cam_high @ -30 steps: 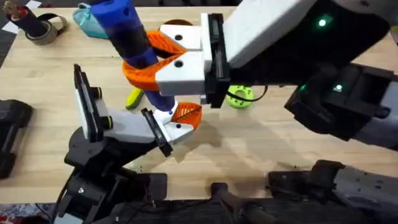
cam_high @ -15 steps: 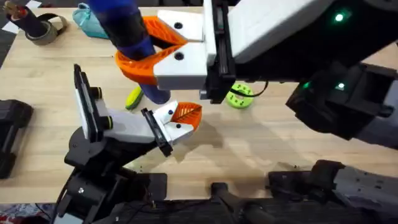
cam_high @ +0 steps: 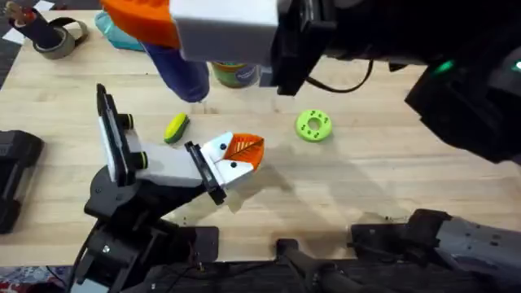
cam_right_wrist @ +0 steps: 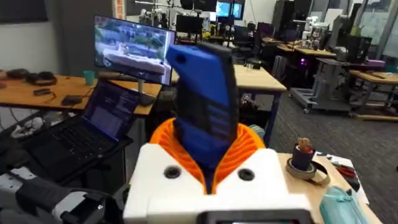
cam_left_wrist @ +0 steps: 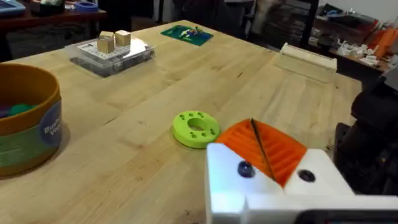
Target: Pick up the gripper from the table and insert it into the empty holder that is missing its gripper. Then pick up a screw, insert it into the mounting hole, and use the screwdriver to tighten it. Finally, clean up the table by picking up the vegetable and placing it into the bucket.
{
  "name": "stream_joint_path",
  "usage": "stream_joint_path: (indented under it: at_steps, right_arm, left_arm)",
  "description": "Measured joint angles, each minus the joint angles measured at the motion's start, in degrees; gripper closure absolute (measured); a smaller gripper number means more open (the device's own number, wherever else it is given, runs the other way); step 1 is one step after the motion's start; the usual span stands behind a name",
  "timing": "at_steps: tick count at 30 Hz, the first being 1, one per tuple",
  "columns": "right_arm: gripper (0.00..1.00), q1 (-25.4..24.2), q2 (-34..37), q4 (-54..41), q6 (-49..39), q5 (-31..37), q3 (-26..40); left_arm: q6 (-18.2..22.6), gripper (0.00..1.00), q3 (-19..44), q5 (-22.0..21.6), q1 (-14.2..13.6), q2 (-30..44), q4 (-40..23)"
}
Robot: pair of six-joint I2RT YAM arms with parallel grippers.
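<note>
Screwdriver (cam_right_wrist: pixel 204 102) clenched in right gripper (cam_right_wrist: pixel 208 163), high above table (cam_high: pixel 366 179). Left claw state: shut. Gripper piece (cam_high: pixel 242 150) seated on holder (cam_high: pixel 163 167); vegetable (cam_high: pixel 176 128) beside it.

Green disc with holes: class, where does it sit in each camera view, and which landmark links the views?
Overhead: the green disc lies flat on the table, right of centre.
Left wrist: near the middle, on bare wood, apart from the bucket.
Right wrist: this camera faces the room past the screwdriver, away from the disc.
Shared landmark: the bucket, in overhead and left wrist.
</note>
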Motion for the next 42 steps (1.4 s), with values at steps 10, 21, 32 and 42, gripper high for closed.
stream_joint_path:
  at_steps: [10, 21, 32, 42]
  right_arm:
    - [0.971, 0.0, 1.2, -3.4, 0.0, 0.0, 0.0]
    - [0.971, 0.0, 1.2, -3.4, 0.0, 0.0, 0.0]
    - [0.971, 0.0, 1.2, -3.4, 0.0, 0.0, 0.0]
    - [0.971, 0.0, 1.2, -3.4, 0.0, 0.0, 0.0]
  left_arm:
    - [0.0, 0.990, 0.0, 0.0, 0.0, 0.0, 0.0]
    - [0.0, 0.990, 0.0, 0.0, 0.0, 0.0, 0.0]
    - [0.0, 0.990, 0.0, 0.0, 0.0, 0.0, 0.0]
    - [0.0, 0.990, 0.0, 0.0, 0.0, 0.0, 0.0]
